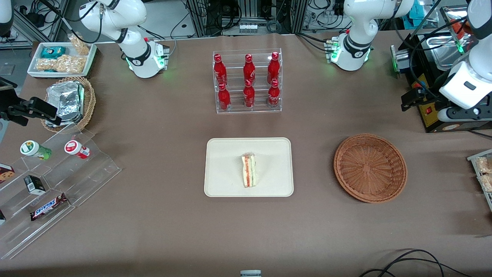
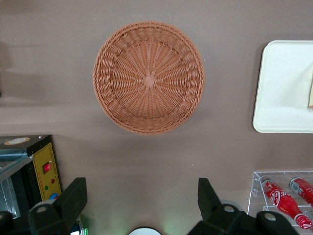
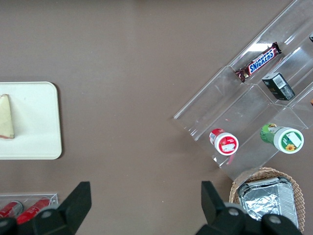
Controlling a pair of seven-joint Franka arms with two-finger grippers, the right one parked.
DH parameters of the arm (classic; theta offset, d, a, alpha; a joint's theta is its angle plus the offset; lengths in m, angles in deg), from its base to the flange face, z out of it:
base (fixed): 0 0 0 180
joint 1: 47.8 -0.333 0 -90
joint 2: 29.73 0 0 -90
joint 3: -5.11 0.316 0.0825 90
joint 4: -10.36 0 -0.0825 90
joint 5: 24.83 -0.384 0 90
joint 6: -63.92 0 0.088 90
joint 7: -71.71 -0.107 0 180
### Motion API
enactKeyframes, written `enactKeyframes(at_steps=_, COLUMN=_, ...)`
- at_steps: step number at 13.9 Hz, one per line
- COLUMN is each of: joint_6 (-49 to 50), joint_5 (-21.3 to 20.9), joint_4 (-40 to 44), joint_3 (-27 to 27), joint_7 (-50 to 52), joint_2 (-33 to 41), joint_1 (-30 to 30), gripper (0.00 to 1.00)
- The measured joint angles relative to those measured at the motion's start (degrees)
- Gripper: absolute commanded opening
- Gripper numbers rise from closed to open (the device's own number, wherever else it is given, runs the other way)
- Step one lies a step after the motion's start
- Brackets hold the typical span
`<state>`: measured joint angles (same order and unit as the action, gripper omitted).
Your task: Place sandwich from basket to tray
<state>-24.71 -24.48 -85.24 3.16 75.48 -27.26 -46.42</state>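
Note:
The sandwich [image 1: 249, 170], a pale wedge with red and green layers, lies on the cream tray [image 1: 223, 154] near the table's middle. It also shows in the right wrist view [image 3: 5, 117]. The reddish-brown wicker basket [image 1: 370, 167] stands empty beside the tray, toward the working arm's end. My left gripper [image 1: 413, 99] hangs high above the table, farther from the front camera than the basket, close to a black box. It is open and holds nothing. In the left wrist view the gripper [image 2: 141, 186] is spread wide over bare table, with the basket [image 2: 148, 77] and the tray's corner [image 2: 283, 88] below.
A clear rack of red bottles [image 1: 248, 80] stands farther from the front camera than the tray. A black box with a yellow panel [image 1: 426, 111] sits by the gripper. A tan basket of foil packs [image 1: 69, 102] and an acrylic step shelf [image 1: 50, 173] lie toward the parked arm's end.

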Motion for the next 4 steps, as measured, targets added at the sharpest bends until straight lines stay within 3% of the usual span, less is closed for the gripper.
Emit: enactKeyframes(at_steps=4, joint_6=-0.2, joint_5=-0.8, joint_4=3.3, joint_3=-2.0, joint_7=-0.1, joint_2=-2.3, joint_1=-2.4, gripper=1.0)
